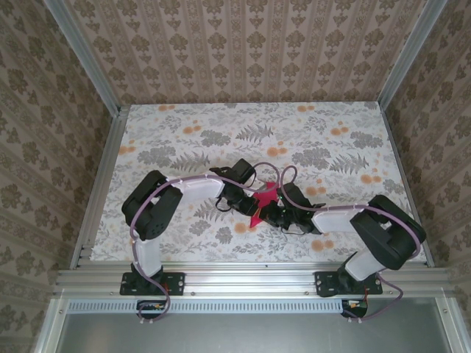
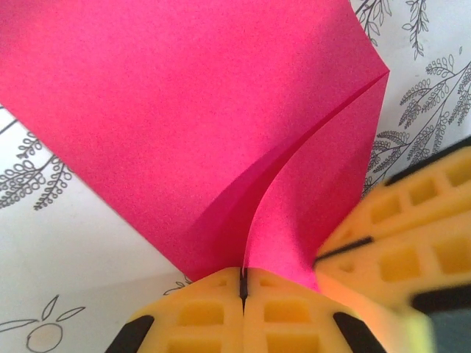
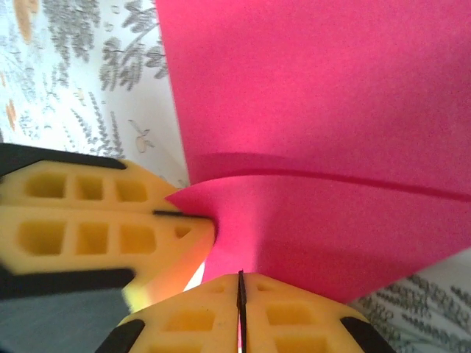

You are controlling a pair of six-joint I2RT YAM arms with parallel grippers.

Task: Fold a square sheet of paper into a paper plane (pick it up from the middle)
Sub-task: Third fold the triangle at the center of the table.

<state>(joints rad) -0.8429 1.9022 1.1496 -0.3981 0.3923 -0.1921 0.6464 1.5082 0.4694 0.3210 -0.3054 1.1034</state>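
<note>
Left hand point(image 2: 243, 278) and right hand point(image 3: 241, 281) pinch folded paper point(image 2: 184, 125), hiding floral tabletop point(image 2: 73, 257) beneath.

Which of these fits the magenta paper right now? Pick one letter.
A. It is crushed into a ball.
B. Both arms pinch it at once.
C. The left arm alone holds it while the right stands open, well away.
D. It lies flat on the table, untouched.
B: in each wrist view the left jaws and the right jaws are shut on the magenta paper, close beside each other at one folded corner.
</note>
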